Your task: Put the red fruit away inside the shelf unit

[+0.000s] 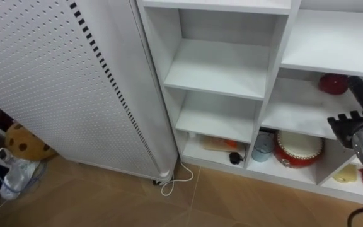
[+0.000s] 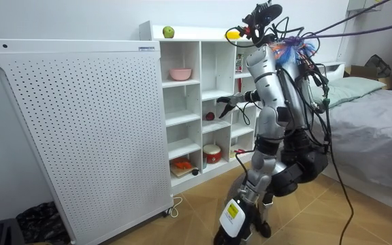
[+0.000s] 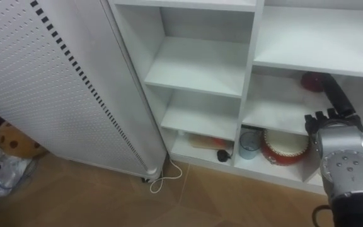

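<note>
White flat-shelved closet holds round red fruit.

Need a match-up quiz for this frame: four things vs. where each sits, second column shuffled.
Things:
1. green apple
2. pink bowl
3. red round tin
4. right hand

Places:
A. bottom compartment, beside the blue cup
B. held out, open, toward the small red thing on a middle shelf
C. on top of the shelf unit
D. top compartment of the column at the room view's left

Pairs: 1-C, 2-D, 3-A, 4-B
</note>
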Robot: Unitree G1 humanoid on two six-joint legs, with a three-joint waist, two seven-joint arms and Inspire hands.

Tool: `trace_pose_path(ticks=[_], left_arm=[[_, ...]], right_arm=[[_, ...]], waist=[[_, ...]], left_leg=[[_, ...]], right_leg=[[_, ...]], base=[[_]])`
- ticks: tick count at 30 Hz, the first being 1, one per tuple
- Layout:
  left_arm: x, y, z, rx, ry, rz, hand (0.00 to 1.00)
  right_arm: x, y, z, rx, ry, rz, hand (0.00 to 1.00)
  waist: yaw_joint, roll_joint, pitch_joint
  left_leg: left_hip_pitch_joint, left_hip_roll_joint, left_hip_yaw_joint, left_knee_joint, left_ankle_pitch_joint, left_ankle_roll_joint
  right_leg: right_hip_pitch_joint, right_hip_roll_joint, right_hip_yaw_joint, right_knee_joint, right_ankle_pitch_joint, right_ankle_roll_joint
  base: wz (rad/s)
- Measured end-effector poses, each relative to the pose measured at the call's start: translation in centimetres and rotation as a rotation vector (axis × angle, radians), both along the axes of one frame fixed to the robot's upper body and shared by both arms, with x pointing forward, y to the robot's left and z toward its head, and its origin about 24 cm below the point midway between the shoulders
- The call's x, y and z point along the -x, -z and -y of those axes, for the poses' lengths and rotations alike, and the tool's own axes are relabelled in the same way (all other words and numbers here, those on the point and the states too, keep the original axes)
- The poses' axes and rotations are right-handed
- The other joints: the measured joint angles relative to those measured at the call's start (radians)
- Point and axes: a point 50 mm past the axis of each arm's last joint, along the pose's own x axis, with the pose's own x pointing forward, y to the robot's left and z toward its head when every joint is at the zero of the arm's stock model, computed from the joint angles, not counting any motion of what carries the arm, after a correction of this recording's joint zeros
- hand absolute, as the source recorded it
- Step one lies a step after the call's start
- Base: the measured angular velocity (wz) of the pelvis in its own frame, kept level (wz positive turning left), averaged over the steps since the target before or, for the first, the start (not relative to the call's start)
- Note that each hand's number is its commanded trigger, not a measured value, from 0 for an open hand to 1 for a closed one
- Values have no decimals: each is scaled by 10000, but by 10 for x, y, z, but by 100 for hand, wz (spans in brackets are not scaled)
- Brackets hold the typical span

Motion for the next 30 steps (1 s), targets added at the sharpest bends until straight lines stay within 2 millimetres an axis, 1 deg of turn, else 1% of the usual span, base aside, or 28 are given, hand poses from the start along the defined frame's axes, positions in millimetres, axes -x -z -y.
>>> trace_pose_path(ticks=[4,9,11,12,13,14,16,19,20,22,23,24,25,26,27,28,30], left_arm=[[7,1,1,48,-30,-126,0],[7,1,1,90,-18,-131,0],[8,1,1,149,1,-193,0],[9,2,1,223,13,-307,0],[11,3,1,245,20,-371,0],[13,4,0,295,19,-509,0],[15,4,0,382,38,-618,0],[17,5,-1,634,64,-813,0],[17,6,-1,694,79,-881,0],[18,7,-5,828,121,-1215,0],[19,7,-6,856,87,-1264,0],[20,8,-8,923,-11,-1371,0],[22,8,-10,1019,-95,-1498,0],[24,9,-11,1074,-177,-1558,0],[24,9,-13,1081,-291,-1604,0],[24,9,-14,1076,-337,-1623,0],[27,10,-20,1090,-672,-1752,0]], right_arm=[[0,0,0,-12,11,-7,0],[0,0,0,1,16,-15,0],[2,7,2,45,25,-108,0],[5,17,5,100,31,-221,0],[7,21,6,132,27,-270,0],[10,31,9,181,-5,-333,0],[12,46,12,302,-149,-419,0],[29,96,21,689,-430,-1375,0],[32,104,23,760,-515,-1569,0],[51,139,29,1403,-998,-2533,0],[57,147,30,1594,-1151,-2799,0],[67,162,33,2010,-1496,-3415,0],[79,177,35,2361,-1805,-3970,0],[86,184,37,2505,-1964,-4187,0],[99,197,39,2762,-2316,-4605,0],[105,203,40,2894,-2464,-4792,0],[128,221,43,3433,-3120,-5489,0]], waist=[[5,14,5],[14,21,4],[44,34,14],[75,39,18],[93,51,30],[108,64,36],[133,72,50],[222,46,99],[228,26,111],[198,-18,125],[213,-42,133],[199,-85,167],[136,-89,168],[67,-90,169],[-58,-94,170],[-91,-102,172],[-243,-186,171]], left_leg=[[12,-3,-7,-11,9,17],[31,-3,-6,-26,-3,-4],[175,-3,-14,-37,-4,0],[383,-1,-18,-81,-56,1],[520,2,-18,-115,-76,-8],[789,25,-20,-227,-85,-4],[1198,79,-11,-458,-81,-8],[2073,197,0,-881,-84,-18],[2227,197,18,-980,-77,-25],[2753,212,-19,-1332,-49,-66],[2880,214,-18,-1421,-43,-76],[3153,224,-8,-1599,-33,-90],[3381,238,-36,-1765,-28,-99],[3498,246,-73,-1847,-25,-105],[3728,244,-181,-2020,0,-135],[3859,244,-233,-2105,18,-144],[4403,248,-278,-2460,32,-150]], right_leg=[[12,0,0,-7,-2,3],[20,7,11,-5,-7,1],[160,20,13,-12,-20,2],[367,31,27,-29,-54,14],[499,34,19,-57,-85,48],[782,66,1,-175,-104,80],[1182,165,-6,-441,-105,60],[2110,292,-132,-919,-83,99],[2244,303,-127,-995,-77,111],[2777,341,-244,-1321,-28,157],[2898,362,-238,-1398,-23,167],[3154,410,-240,-1557,-4,200],[3440,446,-287,-1724,-5,220],[3587,498,-296,-1831,-8,250],[3883,533,-405,-2047,3,280],[4044,532,-489,-2161,18,298],[4607,591,-532,-2500,52,330]], base=[[0],[0],[0],[0],[0],[-5],[-9],[-6],[-6],[0],[-4],[-4],[0],[11],[14],[14],[3]])
